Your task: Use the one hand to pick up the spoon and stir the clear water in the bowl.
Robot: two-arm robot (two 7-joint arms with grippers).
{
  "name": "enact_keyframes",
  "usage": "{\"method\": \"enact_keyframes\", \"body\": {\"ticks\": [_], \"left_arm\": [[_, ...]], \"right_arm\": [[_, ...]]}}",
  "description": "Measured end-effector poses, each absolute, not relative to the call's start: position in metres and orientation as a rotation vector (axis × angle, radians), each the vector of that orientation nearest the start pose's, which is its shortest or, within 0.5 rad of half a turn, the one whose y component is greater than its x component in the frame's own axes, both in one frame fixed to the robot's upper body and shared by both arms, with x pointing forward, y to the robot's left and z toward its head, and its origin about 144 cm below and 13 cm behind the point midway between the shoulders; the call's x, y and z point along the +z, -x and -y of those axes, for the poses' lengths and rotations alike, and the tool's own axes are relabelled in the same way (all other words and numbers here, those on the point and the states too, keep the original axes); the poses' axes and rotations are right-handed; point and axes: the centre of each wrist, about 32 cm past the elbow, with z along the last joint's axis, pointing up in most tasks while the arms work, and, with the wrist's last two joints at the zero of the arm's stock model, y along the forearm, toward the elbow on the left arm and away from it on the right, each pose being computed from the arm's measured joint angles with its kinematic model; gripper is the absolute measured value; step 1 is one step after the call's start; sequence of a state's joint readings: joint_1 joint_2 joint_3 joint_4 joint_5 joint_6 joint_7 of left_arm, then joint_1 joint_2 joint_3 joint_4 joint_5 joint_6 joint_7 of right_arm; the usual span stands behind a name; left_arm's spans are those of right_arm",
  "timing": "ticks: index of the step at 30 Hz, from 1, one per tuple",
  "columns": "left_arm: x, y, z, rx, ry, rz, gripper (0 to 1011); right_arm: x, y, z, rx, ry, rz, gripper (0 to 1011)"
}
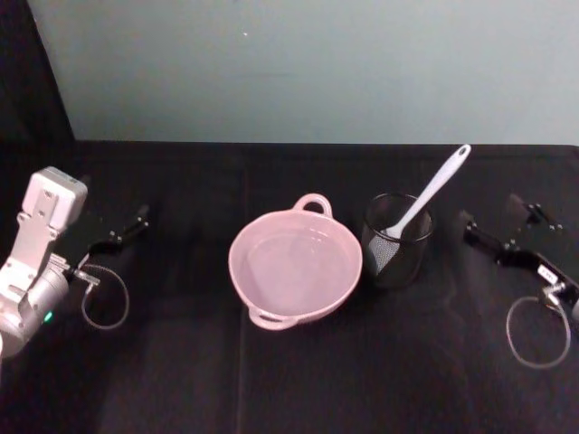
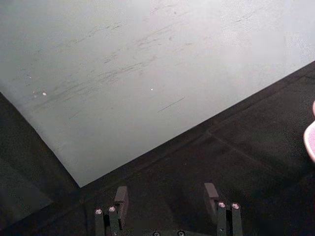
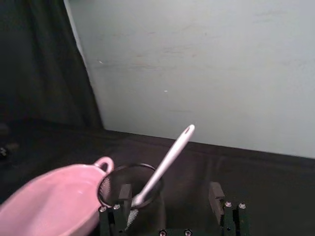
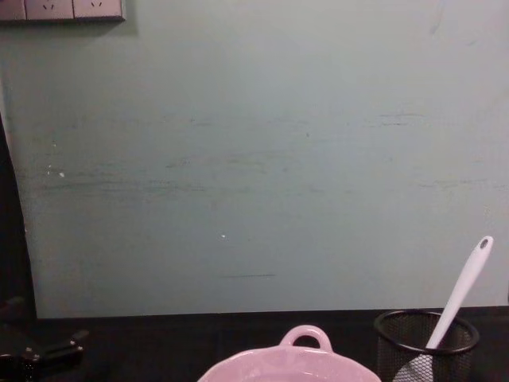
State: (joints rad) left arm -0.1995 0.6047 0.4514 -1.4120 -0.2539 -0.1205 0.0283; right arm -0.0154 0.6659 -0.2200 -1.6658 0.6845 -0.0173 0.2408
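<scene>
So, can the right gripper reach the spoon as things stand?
Probably yes: the open right gripper faces the spoon, whose handle juts out of the mesh cup toward that side, with nothing between. Left gripper idles at left.

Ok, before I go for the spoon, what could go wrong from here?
The spoon leans loosely in the mesh cup, so the open right gripper could tip the cup while pulling it out. The cup stands close beside the bowl; a knock may hit the rim and slosh the water. The left gripper sits parked at the left.
</scene>
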Motion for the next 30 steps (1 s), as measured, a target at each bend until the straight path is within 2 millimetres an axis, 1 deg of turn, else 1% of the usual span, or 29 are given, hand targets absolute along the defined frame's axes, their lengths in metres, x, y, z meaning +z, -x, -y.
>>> {"method": "enact_keyframes", "body": {"ticks": [6,12,20,24,30], "left_arm": [[1.140,-0.489,-0.310,1.248,-0.304,0.285,1011],[1.140,-0.489,-0.310,1.248,-0.304,0.285,1011],[1.140,-0.489,-0.310,1.248,-0.304,0.285,1011],[1.140,-0.489,-0.310,1.248,-0.304,0.285,1011],[1.140,-0.489,-0.310,1.248,-0.304,0.285,1011]], "right_arm": [[1.189,-0.468,0.343,-1.059,-0.052,-0.235,1002],[1.188,-0.492,0.344,-1.039,-0.099,-0.356,1002],[1.187,-0.512,0.336,-1.024,-0.116,-0.415,1003],[1.187,-0.523,0.328,-1.022,-0.121,-0.421,1002],[1.187,-0.532,0.319,-1.036,-0.133,-0.429,1002]]}}
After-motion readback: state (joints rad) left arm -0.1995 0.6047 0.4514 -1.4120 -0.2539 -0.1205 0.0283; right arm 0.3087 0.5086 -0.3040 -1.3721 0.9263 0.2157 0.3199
